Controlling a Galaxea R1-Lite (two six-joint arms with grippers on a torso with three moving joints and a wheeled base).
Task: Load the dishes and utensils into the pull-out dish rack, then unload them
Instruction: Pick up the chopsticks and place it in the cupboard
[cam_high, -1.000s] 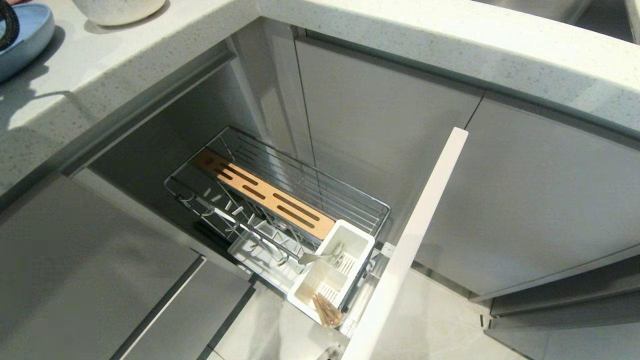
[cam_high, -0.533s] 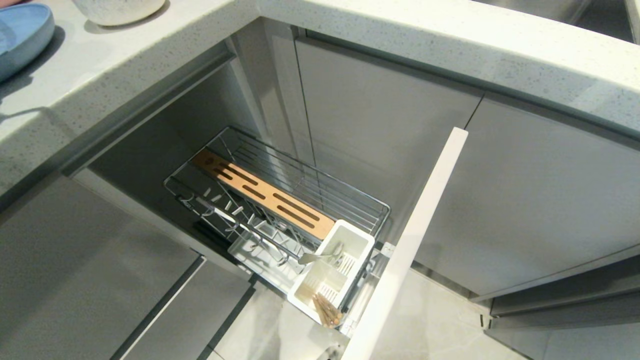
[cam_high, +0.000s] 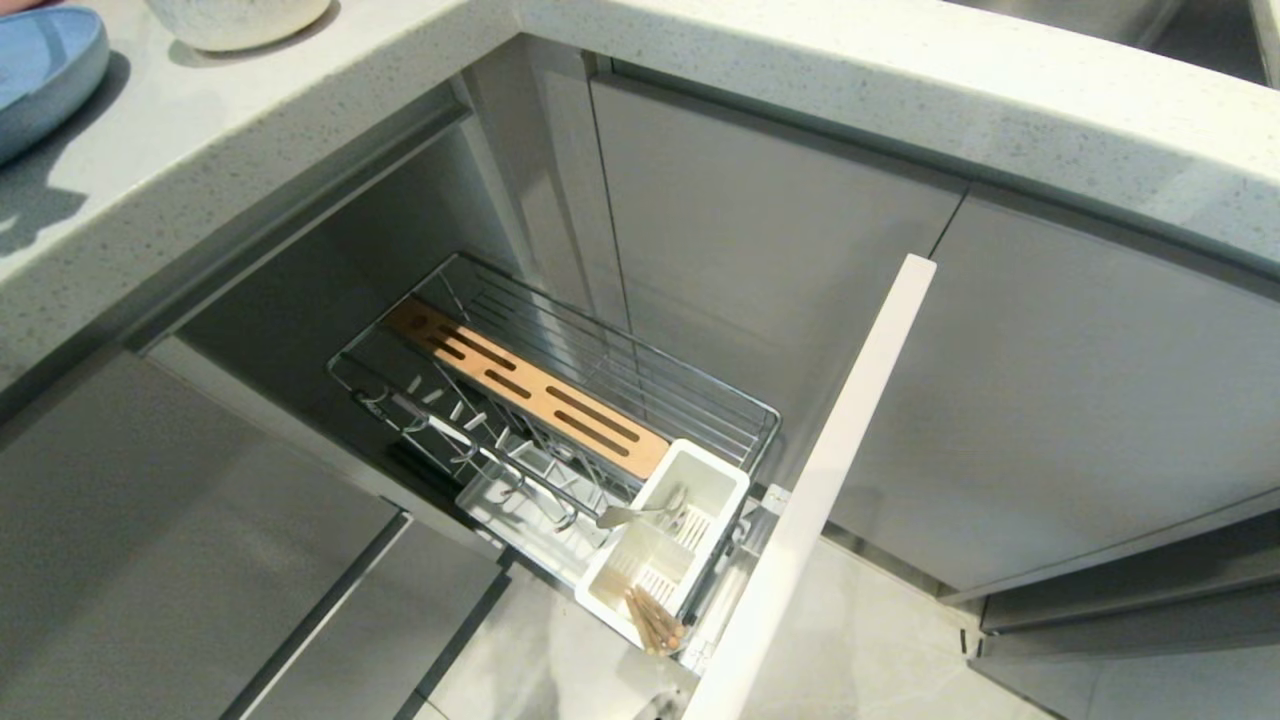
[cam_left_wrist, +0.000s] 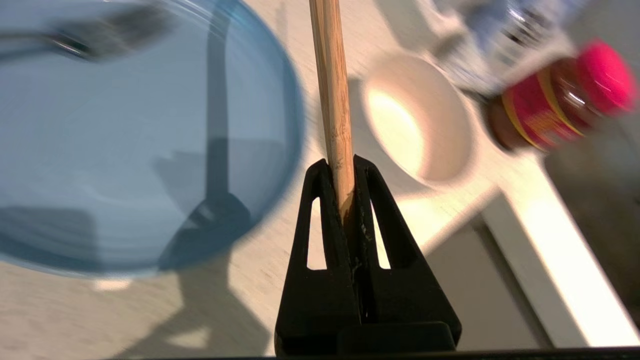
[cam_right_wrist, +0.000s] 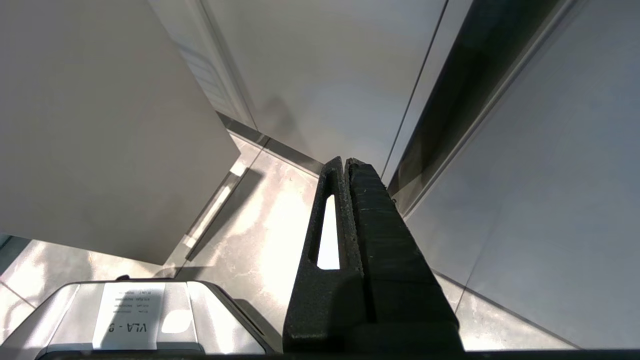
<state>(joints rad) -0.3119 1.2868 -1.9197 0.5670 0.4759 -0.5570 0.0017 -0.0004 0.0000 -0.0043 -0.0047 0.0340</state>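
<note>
Head view: neither of my arms shows here. The pull-out dish rack (cam_high: 600, 400) is drawn out from under the counter (cam_high: 900, 90), chrome wire basket with a slotted wooden strip (cam_high: 530, 390) along its middle and upright prongs (cam_high: 450, 415) on the near side. The white utensil cup (cam_high: 665, 540) sits at the front end, just behind the tall pale front panel (cam_high: 830, 470). A silver metal cutlery piece (cam_high: 640, 512) lies tilted across the cup's rear compartment. Light-wood chopsticks (cam_high: 655, 620) stand in its front compartment. On the counter, the light-blue plate (cam_high: 40, 70) shows at the far left edge, the white bowl (cam_high: 240, 18) just beside it, both cut off by the frame.

Left wrist view: my left gripper (cam_left_wrist: 341, 167) is clamped tight on a pair of chopsticks, which stick straight out past my fingertips. Below them is the counter, with the blue plate (cam_left_wrist: 125, 140) on one side, a metal utensil (cam_left_wrist: 90, 37) resting on its far part, blurred. The white bowl (cam_left_wrist: 420, 117) is on the other side of the chopsticks. A jar with a pink lid (cam_left_wrist: 560, 95) stands near the bowl.

Right wrist view: my right gripper (cam_right_wrist: 346, 162) has fingers pressed together, holding nothing, hanging low above the tiled floor (cam_right_wrist: 270, 220) beside grey cabinet fronts (cam_right_wrist: 325, 75).
</note>
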